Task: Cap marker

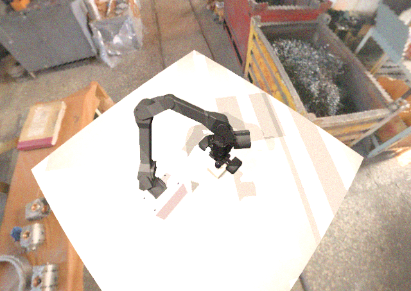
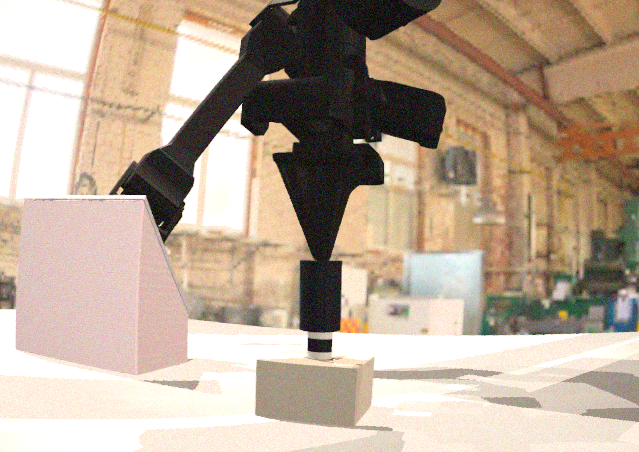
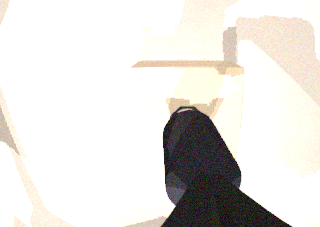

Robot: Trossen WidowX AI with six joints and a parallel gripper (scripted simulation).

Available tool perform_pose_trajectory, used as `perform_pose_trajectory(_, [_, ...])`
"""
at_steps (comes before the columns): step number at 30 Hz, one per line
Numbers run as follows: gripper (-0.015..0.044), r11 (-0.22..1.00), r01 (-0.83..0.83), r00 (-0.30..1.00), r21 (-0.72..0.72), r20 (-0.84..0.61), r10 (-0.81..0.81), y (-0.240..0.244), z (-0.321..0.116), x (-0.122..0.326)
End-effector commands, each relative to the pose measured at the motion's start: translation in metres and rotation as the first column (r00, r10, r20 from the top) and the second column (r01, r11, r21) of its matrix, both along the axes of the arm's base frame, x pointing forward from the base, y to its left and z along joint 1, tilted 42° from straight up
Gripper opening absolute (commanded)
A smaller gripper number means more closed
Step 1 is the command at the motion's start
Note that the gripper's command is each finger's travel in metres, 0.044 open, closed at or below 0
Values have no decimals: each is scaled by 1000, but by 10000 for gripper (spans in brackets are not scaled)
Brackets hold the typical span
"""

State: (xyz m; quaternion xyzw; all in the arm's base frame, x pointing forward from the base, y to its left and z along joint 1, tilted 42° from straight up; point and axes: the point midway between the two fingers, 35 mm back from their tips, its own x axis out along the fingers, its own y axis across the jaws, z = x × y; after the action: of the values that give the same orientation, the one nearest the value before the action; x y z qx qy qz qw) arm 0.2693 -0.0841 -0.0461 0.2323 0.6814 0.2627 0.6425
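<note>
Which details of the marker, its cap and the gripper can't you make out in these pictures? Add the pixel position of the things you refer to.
- Marker [image 2: 319,345] tip: exterior view, covered by the cap [image 2: 320,294] [image 3: 197,142].
- Marker's lower end: exterior view, hidden inside the holder block [image 2: 307,390] [image 1: 217,172] [image 3: 200,84].
- Whether the cap has clicked: no view shows its inside.
- Gripper [image 2: 322,259] fingertip contact with the cap's top: wrist view, too dark.

Matt black cap [image 1: 218,164] [image 2: 320,295] [image 3: 197,144], smooth beige block [image 1: 216,173] [image 2: 307,391] [image 3: 200,84].

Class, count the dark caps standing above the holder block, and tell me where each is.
1. The dark cap sits upright on the marker, directly beneath the gripper's closed fingertips.
</note>
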Motion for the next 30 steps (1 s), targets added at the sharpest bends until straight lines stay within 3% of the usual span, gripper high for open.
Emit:
perform_pose_trajectory(1, [0,1000,0,1000,5,-2,0,6,-6,0])
perform_pose_trajectory(9, [0,1000,2,1000,-1,7,-2,-1,0,2])
perform_pose_trajectory(16, [0,1000,1,1000,-3,4,-1,-56,62,7])
perform_pose_trajectory(23, [0,1000,1,1000,-3,4,-1,-58,64,7])
perform_pose_trajectory(30, [184,1000,1,1000,-3,4,-1,-58,64,7])
